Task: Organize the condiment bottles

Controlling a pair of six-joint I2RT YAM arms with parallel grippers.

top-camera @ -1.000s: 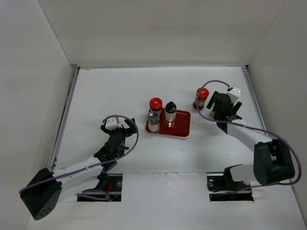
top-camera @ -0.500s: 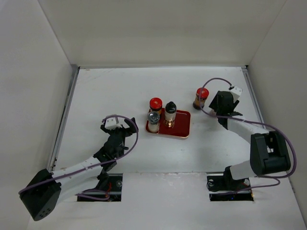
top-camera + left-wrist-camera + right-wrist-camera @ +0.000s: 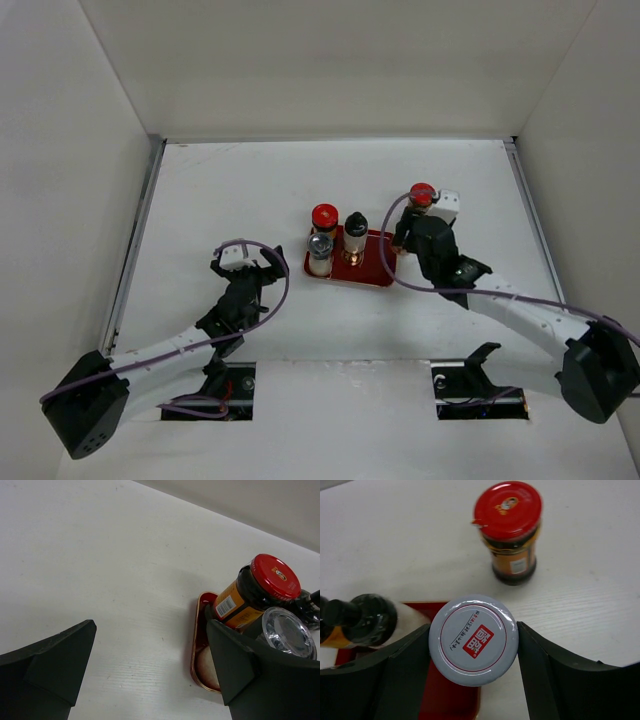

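White table [image 3: 230, 190]; right gripper [image 3: 472, 649] tight around red-stamped silver-capped jar [image 3: 472, 639], left gripper [image 3: 150, 630] wide, empty

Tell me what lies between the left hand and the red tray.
Nothing but bare white table lies between the left hand and the red tray. Both the top external and left wrist views show this.

Your left arm [image 3: 160, 352], lower left of the overhead frame, and right arm [image 3: 520, 312], lower right, have white links with black joint housings. A purple cable [image 3: 287, 283] runs along each, and a white block [image 3: 232, 258] sits at each wrist. The fingers [image 3: 50, 665] are matte black and wedge-shaped.
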